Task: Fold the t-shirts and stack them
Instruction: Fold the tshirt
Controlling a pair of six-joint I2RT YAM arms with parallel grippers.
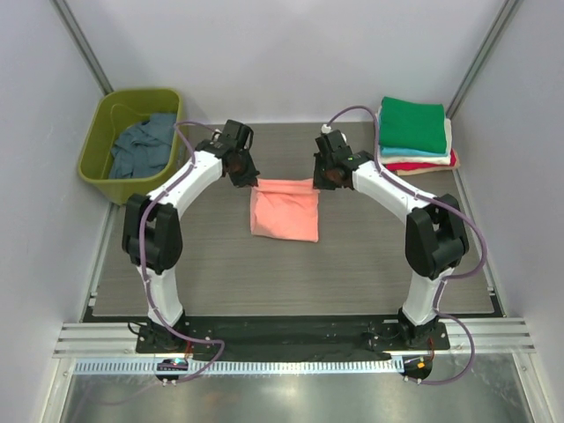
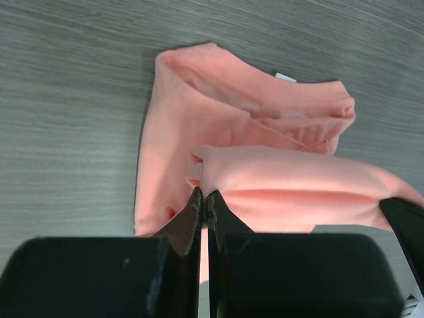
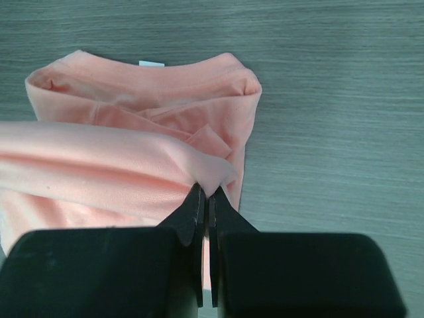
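left gripper (image 2: 204,199) clamped on salmon-pink t-shirt (image 1: 284,211) far edge, right gripper (image 3: 205,196) pinching the opposite corner, edge lifted off table (image 1: 370,264)

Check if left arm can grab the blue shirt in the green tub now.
Probably not yet: left gripper is shut on a corner of the pink t-shirt. Nothing else blocks the tub.

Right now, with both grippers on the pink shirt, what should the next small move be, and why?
Probably bring both arms away from their bases and lay the held edge over the collar end. The left gripper and right gripper are each shut on a corner of the salmon-pink t-shirt; that edge is lifted off the table while the rest lies flat, so the fold looks half done.
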